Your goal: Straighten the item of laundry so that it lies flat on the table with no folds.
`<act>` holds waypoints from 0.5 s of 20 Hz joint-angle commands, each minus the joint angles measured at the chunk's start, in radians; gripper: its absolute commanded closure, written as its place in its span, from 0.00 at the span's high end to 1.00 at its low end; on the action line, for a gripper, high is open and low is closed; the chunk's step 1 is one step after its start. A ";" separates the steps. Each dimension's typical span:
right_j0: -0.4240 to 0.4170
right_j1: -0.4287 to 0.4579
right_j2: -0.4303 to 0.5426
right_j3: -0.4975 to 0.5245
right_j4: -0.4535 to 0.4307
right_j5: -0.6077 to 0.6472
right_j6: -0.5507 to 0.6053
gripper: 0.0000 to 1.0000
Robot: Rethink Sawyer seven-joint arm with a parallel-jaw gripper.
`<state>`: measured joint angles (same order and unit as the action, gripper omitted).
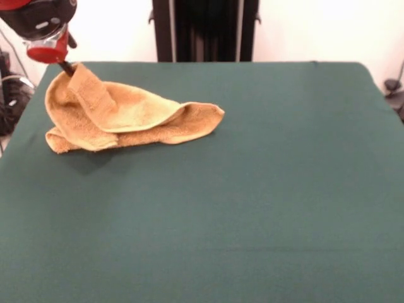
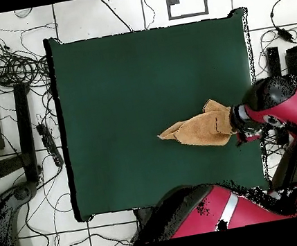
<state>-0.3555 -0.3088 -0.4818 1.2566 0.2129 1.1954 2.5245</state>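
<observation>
The orange-tan towel (image 1: 126,113) lies crumpled and folded over itself at the far left of the dark green table (image 1: 265,189). One corner is pulled up to my gripper (image 1: 65,65), which is shut on it just above the table's far left corner. The rest of the towel trails to the right on the cloth in a folded point. In the overhead view the towel (image 2: 198,129) lies near the table's (image 2: 124,83) right edge. There my gripper (image 2: 238,122) sits at its right end, under the red arm.
The black pedestal (image 1: 205,30) stands behind the table's far edge. Cables and black gear (image 2: 10,74) lie on the floor left of the table in the overhead view. The red arm (image 2: 282,106) hangs over the table's right edge.
</observation>
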 commanded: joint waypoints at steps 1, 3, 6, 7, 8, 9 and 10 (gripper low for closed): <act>0.030 0.023 0.151 0.006 0.032 -0.030 0.068 1.00; 0.029 0.023 0.157 0.020 0.034 -0.088 0.063 1.00; 0.021 0.024 0.176 0.046 0.040 -0.205 0.046 1.00; 0.016 0.022 0.188 0.060 0.042 -0.254 0.034 1.00; 0.010 0.023 0.198 0.068 0.042 -0.291 0.025 1.00; 0.004 0.023 0.207 0.077 0.042 -0.327 0.017 1.00; -0.002 0.024 0.218 0.086 0.043 -0.363 0.012 1.00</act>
<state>-0.3605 -0.3087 -0.4587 1.2586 0.2135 1.0082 2.5245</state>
